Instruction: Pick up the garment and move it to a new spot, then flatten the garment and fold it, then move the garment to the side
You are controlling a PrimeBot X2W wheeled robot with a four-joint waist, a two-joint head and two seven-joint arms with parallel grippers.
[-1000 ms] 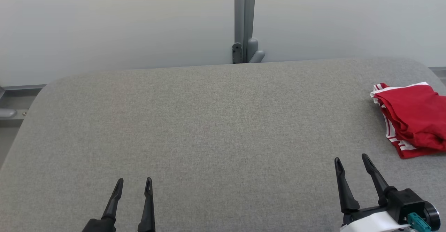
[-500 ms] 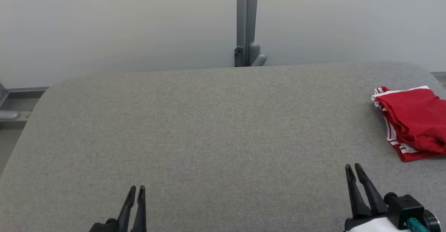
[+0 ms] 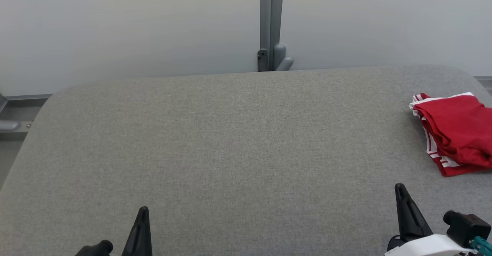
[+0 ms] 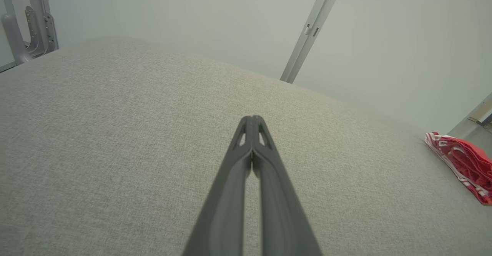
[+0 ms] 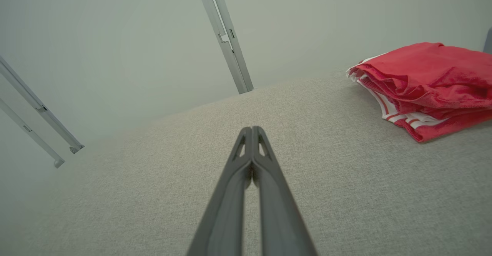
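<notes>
spilling past the head view's edge, garment seems folded.

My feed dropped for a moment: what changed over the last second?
Both the left gripper and right gripper closed from wide open to fully shut, on nothing, and drew back slightly toward the robot. The folded red garment stayed put at the right side of the grey table, untouched.
</notes>
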